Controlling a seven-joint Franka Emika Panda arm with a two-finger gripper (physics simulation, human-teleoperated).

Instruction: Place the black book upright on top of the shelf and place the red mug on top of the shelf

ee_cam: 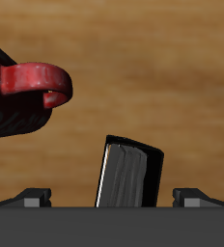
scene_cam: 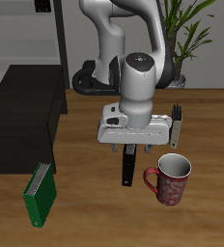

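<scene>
The black book (scene_cam: 129, 168) stands upright on the table, directly under my gripper (scene_cam: 130, 148). In the wrist view the book (ee_cam: 131, 174) shows its pale page edge between my two fingertips (ee_cam: 32, 197), which stand wide apart on either side without touching it. My gripper (ee_cam: 114, 197) is open and empty. The red mug (scene_cam: 172, 179) stands upright close beside the book, nearer the table's front edge; its loop handle (ee_cam: 37, 81) shows in the wrist view. The shelf (scene_cam: 22, 121) is a low black cabinet well off to the side, with a flat top.
A green book (scene_cam: 40, 193) stands upright near the table's front edge, in front of the shelf. A thin grey book (scene_cam: 179, 125) stands upright just behind the mug, beside my gripper's body. A potted plant (scene_cam: 186, 39) stands at the back.
</scene>
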